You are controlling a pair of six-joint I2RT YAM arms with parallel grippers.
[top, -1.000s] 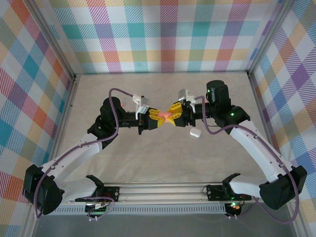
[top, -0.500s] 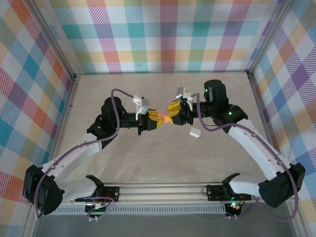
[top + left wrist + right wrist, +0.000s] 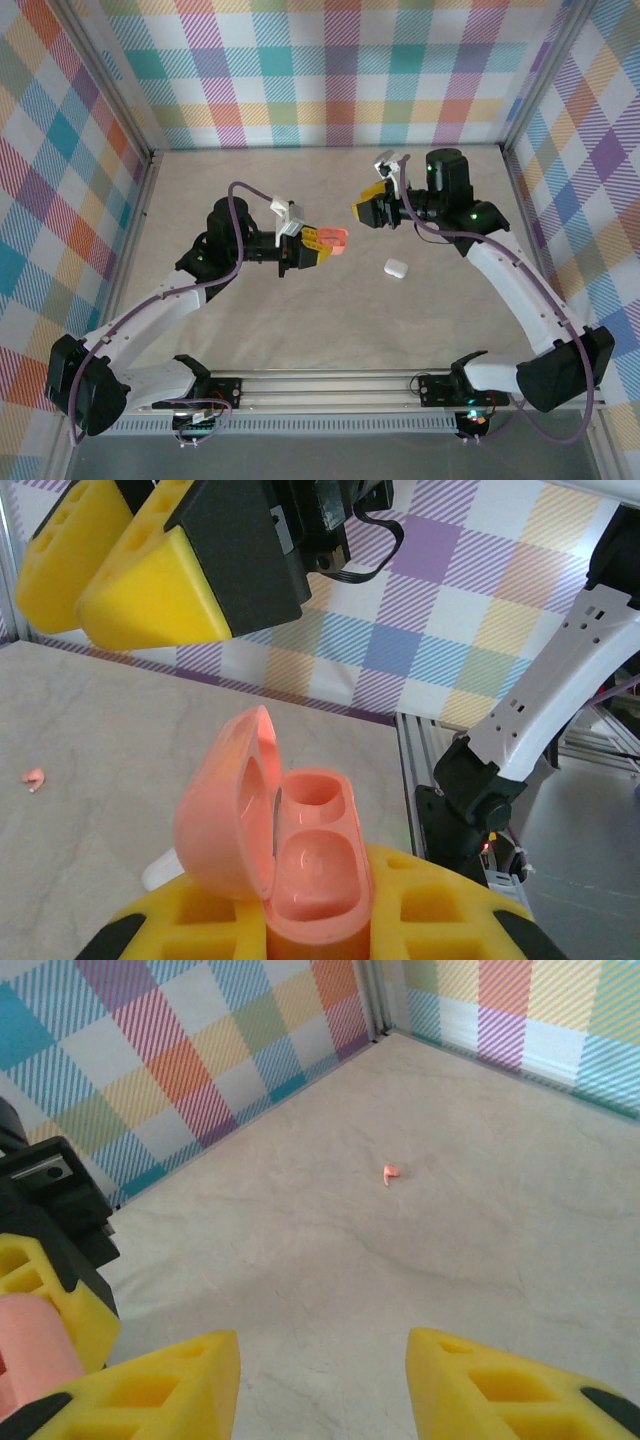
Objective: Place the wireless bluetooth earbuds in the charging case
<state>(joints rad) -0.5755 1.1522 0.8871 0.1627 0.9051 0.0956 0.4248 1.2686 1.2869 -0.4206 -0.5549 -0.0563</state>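
Charging case (image 3: 312, 875), clamped by left gripper (image 3: 318, 243), points outward (lid (image 3: 222, 805) open); right gripper (image 3: 322, 1360) spread

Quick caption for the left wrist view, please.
Left gripper holds the open pink case, both wells empty; one earbud lies on the table beyond.

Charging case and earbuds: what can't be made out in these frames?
Charging case: base hidden between the left gripper's fingers and cut by the left wrist view's bottom edge.
Earbud on the table: too small in the right wrist view to tell its orientation.
Second earbud: whereabouts cannot be told.
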